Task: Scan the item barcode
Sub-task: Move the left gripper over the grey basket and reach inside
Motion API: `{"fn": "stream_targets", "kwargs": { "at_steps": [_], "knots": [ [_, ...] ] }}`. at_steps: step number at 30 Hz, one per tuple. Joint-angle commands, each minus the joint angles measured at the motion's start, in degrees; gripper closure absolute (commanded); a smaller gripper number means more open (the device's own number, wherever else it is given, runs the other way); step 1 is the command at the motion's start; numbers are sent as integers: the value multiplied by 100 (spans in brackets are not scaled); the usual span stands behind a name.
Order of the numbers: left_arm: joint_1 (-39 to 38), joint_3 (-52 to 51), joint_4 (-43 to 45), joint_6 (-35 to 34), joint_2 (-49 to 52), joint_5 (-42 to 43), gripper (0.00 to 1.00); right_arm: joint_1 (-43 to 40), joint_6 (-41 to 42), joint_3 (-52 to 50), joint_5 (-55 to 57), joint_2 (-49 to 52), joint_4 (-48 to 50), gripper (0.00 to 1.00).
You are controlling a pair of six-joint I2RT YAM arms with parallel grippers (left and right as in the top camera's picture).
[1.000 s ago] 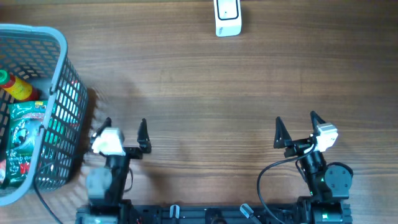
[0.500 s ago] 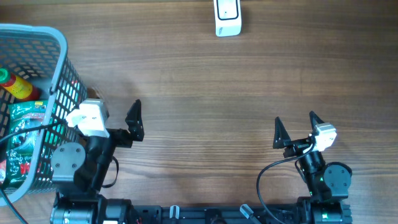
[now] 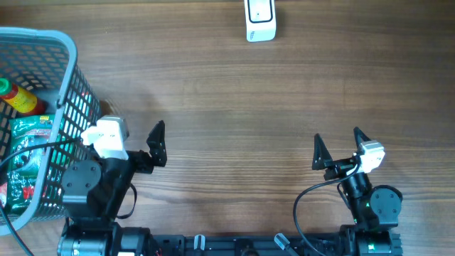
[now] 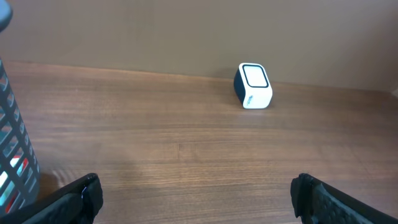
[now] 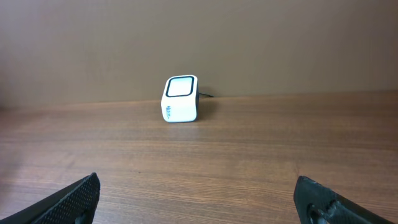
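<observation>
Both claws are held spread to their widest and nothing is gripped by either. The left gripper (image 4: 196, 190) is poised just beside the basket (image 3: 43, 33), outside its wall, and the right gripper (image 3: 338, 135) is parked well apart from the basket, across the table (image 3: 234, 107). The goods to be scanned are not yet taken out: a green packet (image 3: 25, 153) and a green-capped bottle (image 3: 20, 99) are seen lying inside the basket. The scanner (image 3: 260, 20) is stood well away from the basket at the far edge. The step in hand is judged to be the reach into the basket. The left arm should be raised clear over the rim, not pressed against the mesh wall, and lowered onto whichever item lies uppermost. An edge should be pinched, so that no printed face is covered. No barcode can be made out yet, so it will have to be looked for once the item is lifted.
</observation>
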Motion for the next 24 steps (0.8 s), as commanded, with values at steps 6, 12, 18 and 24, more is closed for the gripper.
{"fn": "stream_targets", "kwargs": {
  "at_steps": [6, 12, 18, 24],
  "knots": [
    [-9, 153, 446, -181, -20, 70, 0, 20, -94, -7, 37, -20, 20, 0],
    [-9, 876, 431, -179, 103, 46, 0, 20, -96, -7, 37, -20, 20, 0],
    [-9, 2017, -146, -179, 767, -466, 0, 20, -96, -7, 37, -20, 20, 0],
    [-9, 3488, -1038, -470, 1694, -1578, 0, 20, -94, -7, 37, -20, 20, 0]
  ]
}}
